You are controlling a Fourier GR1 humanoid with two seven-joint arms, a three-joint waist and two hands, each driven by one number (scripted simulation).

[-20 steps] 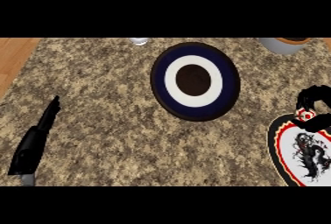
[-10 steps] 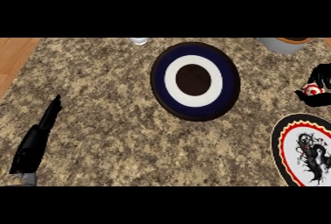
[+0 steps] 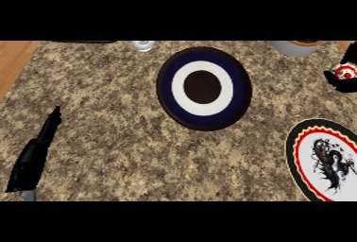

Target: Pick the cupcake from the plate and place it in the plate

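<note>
While curled round the cupcake at right edge, right hand well apart from navy plate and dragon plate; left hand flat, fingers straight, holding nothing.

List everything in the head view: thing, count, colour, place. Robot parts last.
blue plate: 1, navy rim, white ring, dark centre; counter middle
dragon plate: 1, white with black figure, red and black rim; lower right, cut by the edge
cupcake: 1, red and white; held above the counter at the right edge
grey bowl: 1, grey; top right, cut off
glass: 1, clear; top centre
counter: 1, speckled brown
left hand: 1, black; lower left, open, resting
right hand: 1, black; right edge, curled round the cupcake
</note>
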